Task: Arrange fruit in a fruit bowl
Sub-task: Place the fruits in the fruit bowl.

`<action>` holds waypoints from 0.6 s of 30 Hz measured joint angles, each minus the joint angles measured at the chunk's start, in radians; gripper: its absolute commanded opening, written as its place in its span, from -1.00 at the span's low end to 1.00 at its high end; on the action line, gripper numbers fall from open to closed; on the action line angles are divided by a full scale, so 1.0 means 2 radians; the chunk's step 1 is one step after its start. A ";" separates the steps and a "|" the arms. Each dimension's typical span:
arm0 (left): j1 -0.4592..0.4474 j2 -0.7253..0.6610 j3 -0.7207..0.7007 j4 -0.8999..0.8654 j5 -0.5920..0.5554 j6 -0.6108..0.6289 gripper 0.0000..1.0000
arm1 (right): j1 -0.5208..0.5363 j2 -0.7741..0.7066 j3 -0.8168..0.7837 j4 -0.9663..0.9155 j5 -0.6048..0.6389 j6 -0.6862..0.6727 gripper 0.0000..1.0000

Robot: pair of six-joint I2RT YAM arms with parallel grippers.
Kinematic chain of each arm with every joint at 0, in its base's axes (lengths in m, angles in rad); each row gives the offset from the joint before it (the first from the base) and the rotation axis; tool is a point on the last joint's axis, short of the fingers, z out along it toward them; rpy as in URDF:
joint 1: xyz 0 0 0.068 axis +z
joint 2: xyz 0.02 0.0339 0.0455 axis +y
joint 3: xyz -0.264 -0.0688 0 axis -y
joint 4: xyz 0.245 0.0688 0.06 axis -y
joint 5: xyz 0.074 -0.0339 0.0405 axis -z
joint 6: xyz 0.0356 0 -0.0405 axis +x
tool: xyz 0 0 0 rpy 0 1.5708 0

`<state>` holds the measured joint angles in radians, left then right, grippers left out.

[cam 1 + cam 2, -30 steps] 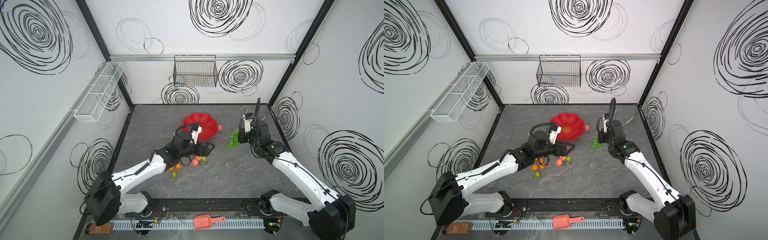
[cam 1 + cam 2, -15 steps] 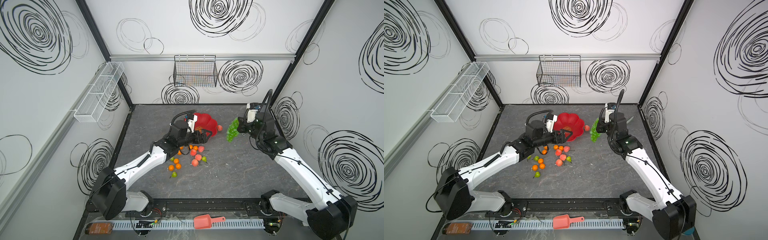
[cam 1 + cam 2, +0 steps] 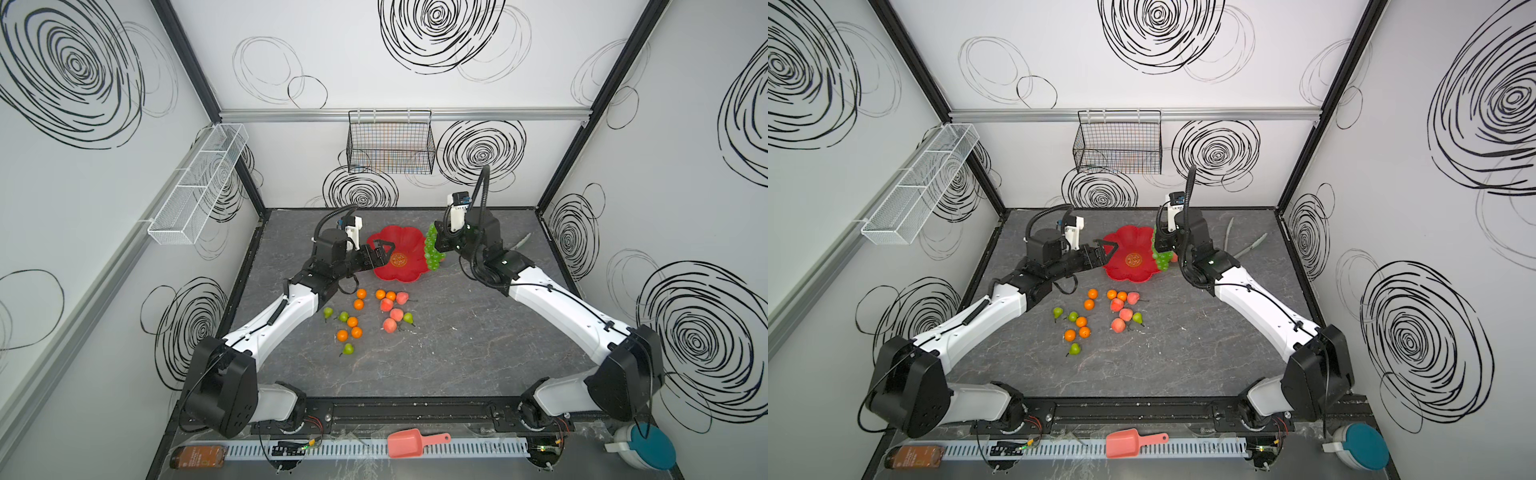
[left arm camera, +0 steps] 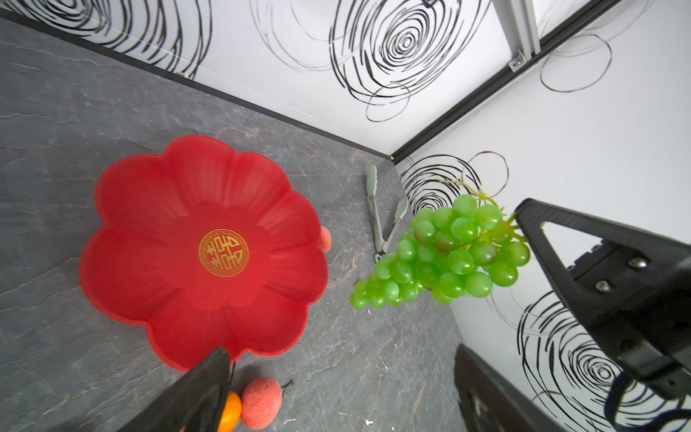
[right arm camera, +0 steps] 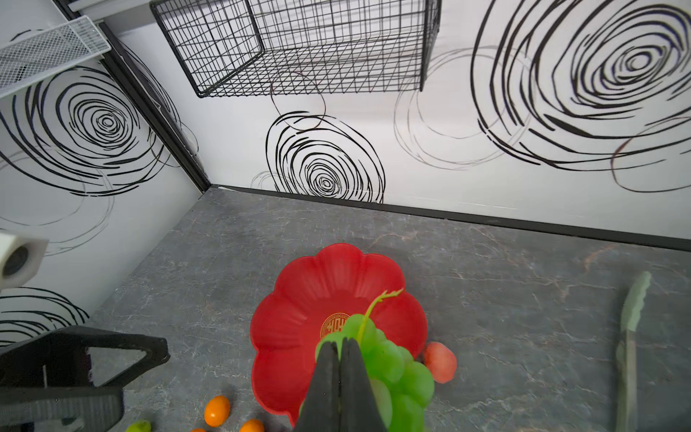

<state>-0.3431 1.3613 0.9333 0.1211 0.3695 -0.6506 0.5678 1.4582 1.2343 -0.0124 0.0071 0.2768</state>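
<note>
Dangling from right pincer (image 5: 339, 346), grapes (image 4: 445, 254) just beside fruit bowl (image 4: 123, 179) rim

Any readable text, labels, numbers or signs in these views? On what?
Gold emblem at the centre of the red fruit bowl: one ornate, character-like sign inside a ring, not readable as a word.
Amber bottle at the front edge: label too blurred to read.
Nothing else carries legible text.
</note>
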 measured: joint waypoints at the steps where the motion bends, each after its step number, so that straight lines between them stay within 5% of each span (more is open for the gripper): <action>1: 0.006 -0.001 -0.005 0.001 0.001 0.000 0.92 | 0.004 0.010 0.004 0.005 0.001 0.000 -1.00; 18: 0.040 -0.033 -0.059 0.008 0.003 0.000 0.92 | 0.051 0.182 0.075 0.036 -0.014 -0.001 -1.00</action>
<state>-0.2634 1.2957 0.8146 0.1379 0.3759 -0.6506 0.6693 1.8217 1.3834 0.0589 -0.0212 0.2749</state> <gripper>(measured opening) 0.961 0.035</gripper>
